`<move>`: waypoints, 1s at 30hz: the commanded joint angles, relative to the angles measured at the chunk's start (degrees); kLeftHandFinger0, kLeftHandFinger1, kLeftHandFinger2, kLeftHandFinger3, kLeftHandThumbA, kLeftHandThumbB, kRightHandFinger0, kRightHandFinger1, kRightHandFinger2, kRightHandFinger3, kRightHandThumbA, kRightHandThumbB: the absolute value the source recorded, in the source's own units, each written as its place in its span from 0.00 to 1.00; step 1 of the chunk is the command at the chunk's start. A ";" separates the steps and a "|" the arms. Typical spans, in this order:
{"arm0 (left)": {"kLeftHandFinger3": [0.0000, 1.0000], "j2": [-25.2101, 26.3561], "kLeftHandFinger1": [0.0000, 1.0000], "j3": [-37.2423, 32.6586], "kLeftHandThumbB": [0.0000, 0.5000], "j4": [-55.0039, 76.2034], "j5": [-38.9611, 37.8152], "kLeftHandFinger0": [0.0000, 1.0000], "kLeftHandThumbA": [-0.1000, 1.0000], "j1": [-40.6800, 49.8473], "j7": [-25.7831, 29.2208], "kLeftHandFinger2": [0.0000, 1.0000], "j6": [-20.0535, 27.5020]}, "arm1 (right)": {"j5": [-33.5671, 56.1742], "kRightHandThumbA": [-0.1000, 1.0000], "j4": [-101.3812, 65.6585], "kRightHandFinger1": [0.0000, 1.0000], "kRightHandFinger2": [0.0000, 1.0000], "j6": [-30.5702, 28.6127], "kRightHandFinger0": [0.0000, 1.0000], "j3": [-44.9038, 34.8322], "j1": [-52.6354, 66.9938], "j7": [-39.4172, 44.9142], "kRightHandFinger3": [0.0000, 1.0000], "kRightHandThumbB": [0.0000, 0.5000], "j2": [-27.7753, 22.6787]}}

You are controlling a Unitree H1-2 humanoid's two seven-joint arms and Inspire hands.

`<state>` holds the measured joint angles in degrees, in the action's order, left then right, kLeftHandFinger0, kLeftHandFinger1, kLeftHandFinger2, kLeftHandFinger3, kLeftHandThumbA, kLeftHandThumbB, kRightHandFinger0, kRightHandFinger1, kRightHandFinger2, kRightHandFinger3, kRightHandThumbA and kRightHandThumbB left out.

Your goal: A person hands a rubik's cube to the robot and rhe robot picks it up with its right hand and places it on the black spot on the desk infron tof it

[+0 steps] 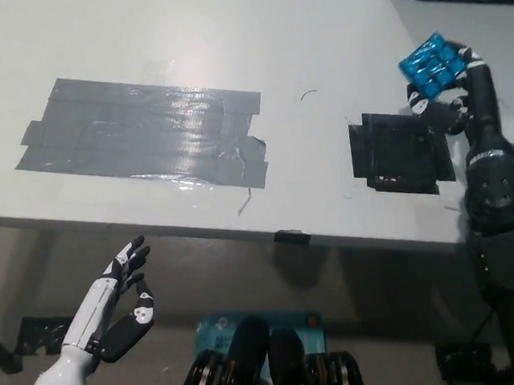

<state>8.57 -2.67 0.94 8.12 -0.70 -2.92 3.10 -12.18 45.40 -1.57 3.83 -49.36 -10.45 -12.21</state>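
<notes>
The rubik's cube (pixel 433 66), its blue face toward the camera, is held in my black right hand (pixel 452 88), which is shut on it. Hand and cube hover above the far right corner of the black spot (pixel 397 154), a square of dark tape on the grey desk (pixel 208 35). The cube is tilted and does not touch the desk. My white left hand (pixel 119 302) rests open below the desk's front edge at the lower left.
A large patch of grey tape (pixel 145 131) covers the desk's left middle. A small dark clip (pixel 292 237) sits on the front edge. A blue object (pixel 227 329) lies on the floor under the desk.
</notes>
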 commanded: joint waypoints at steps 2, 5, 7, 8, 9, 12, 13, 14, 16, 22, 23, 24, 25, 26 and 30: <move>1.00 0.78 1.00 0.33 0.27 1.25 -0.34 0.95 0.09 -0.56 -0.41 1.00 0.75 | -1.19 0.28 0.87 0.35 0.62 -4.76 0.05 1.61 -1.89 1.94 0.62 0.51 -1.77; 1.00 1.03 1.00 0.29 0.26 1.65 -0.13 0.95 0.08 -1.04 -0.60 1.00 0.51 | -0.58 0.53 -3.38 0.89 1.00 -1.36 0.66 3.49 -0.68 8.61 1.00 0.72 -3.84; 1.00 1.11 1.00 0.25 0.26 1.74 0.12 0.94 0.08 -1.01 -0.56 1.00 0.50 | 2.70 0.68 -5.12 1.00 1.00 -0.55 1.00 4.73 -0.53 17.80 1.00 0.89 -6.11; 1.00 1.19 1.00 0.23 0.26 1.47 0.21 0.94 0.09 -1.07 -0.52 1.00 0.84 | 2.60 0.74 -5.98 1.00 1.00 0.10 1.00 5.35 -0.52 19.51 1.00 0.99 -6.96; 1.00 1.25 1.00 0.23 0.26 1.33 0.19 0.95 0.10 -1.13 -0.54 1.00 1.07 | 2.26 0.77 -6.83 1.00 1.00 0.62 1.00 5.82 -0.57 20.36 1.00 1.00 -7.54; 1.00 1.24 1.00 0.28 0.26 1.47 0.13 0.97 0.12 -1.34 -0.57 1.00 0.83 | 2.25 0.82 -10.10 1.00 1.00 0.94 1.00 6.43 -0.99 22.25 1.00 1.00 -9.20; 1.00 1.22 1.00 0.31 0.25 1.47 0.07 0.96 0.12 -1.45 -0.57 1.00 0.81 | 3.03 0.83 -11.57 1.00 1.00 1.45 1.00 6.14 -0.99 23.14 1.00 1.00 -9.60; 1.00 1.19 1.00 0.36 0.25 1.49 0.02 0.96 0.11 -1.56 -0.56 1.00 0.74 | 3.40 0.85 -12.35 1.00 1.00 1.59 1.00 5.99 -1.12 23.69 1.00 1.00 -9.86; 1.00 1.18 1.00 0.43 0.25 1.55 -0.01 0.95 0.11 -1.68 -0.52 1.00 0.65 | 4.40 0.84 -13.37 1.00 1.00 1.71 1.00 5.40 -1.31 24.60 1.00 1.00 -9.98; 1.00 1.35 1.00 0.46 0.27 1.41 -0.04 0.96 0.15 -2.35 -0.60 1.00 0.75 | 6.52 0.83 -18.37 1.00 1.00 4.86 1.00 3.71 -1.16 26.75 1.00 1.00 -10.39; 1.00 1.35 1.00 0.48 0.27 1.42 -0.08 0.96 0.15 -2.41 -0.62 1.00 0.76 | 6.85 0.83 -18.94 1.00 1.00 5.11 1.00 3.49 -1.07 27.07 1.00 1.00 -10.47; 1.00 1.32 1.00 0.51 0.26 1.40 -0.09 0.96 0.14 -2.52 -0.64 1.00 0.78 | 7.38 0.83 -19.75 1.00 1.00 5.36 1.00 3.04 -1.02 27.64 1.00 1.00 -10.60; 1.00 1.32 1.00 0.56 0.25 1.41 -0.17 0.96 0.13 -2.61 -0.70 1.00 0.75 | 7.80 0.81 -20.31 1.00 1.00 5.67 1.00 2.66 -0.96 27.87 1.00 1.00 -10.59; 1.00 1.29 1.00 0.58 0.24 1.33 -0.29 0.96 0.12 -2.72 -0.76 1.00 0.82 | 8.16 0.81 -21.28 1.00 1.00 6.07 1.00 2.21 -0.85 28.10 1.00 0.98 -10.73; 1.00 1.20 1.00 0.69 0.25 1.42 -0.37 0.96 0.11 -3.30 -0.76 1.00 0.52 | 8.52 0.86 -28.37 1.00 1.00 6.94 1.00 0.52 -0.52 28.24 1.00 0.96 -11.87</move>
<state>9.11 -2.48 0.94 8.10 -2.92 -3.55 3.09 -6.60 24.16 3.94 6.65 -47.10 15.52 -21.62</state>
